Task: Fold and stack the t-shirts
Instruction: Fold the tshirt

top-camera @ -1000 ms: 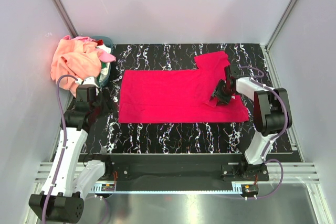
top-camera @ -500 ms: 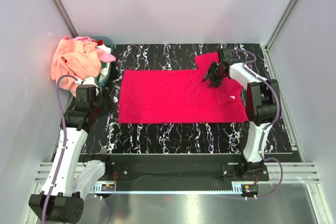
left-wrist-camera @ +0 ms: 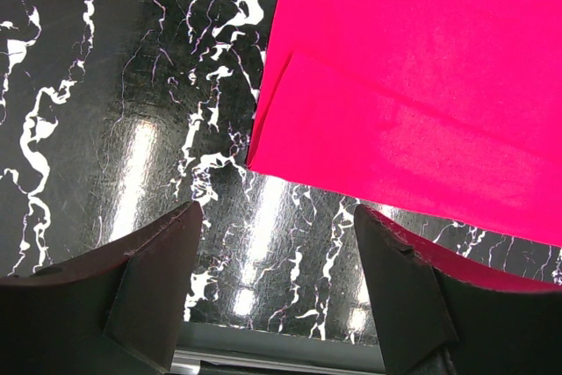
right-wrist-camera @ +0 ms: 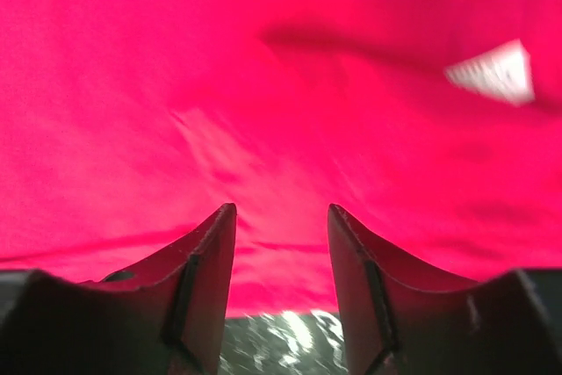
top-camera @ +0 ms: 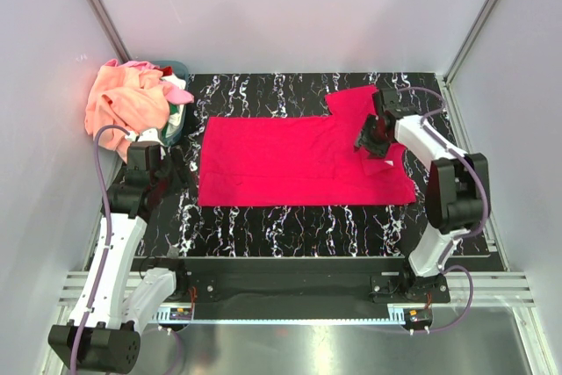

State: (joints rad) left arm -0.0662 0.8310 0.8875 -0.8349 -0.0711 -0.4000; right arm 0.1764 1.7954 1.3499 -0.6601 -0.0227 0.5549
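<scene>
Near worktop's right edge, right gripper (top-camera: 367, 141) hangs spread, empty, over crimson t-shirt (top-camera: 272, 160); closing here risks pinching several layers and dragging the fold askew.

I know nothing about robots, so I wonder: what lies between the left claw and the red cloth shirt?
Only bare black, white-veined tabletop separates the open left gripper from the crimson cloth t-shirt; the left wrist view shows it.

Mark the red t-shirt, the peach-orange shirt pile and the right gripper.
red t-shirt (top-camera: 272, 160), top view, middle of its flat body.
peach-orange shirt pile (top-camera: 123, 104), top view, top of heap.
right gripper (right-wrist-camera: 282, 215), right wrist view, between its fingertips.
</scene>
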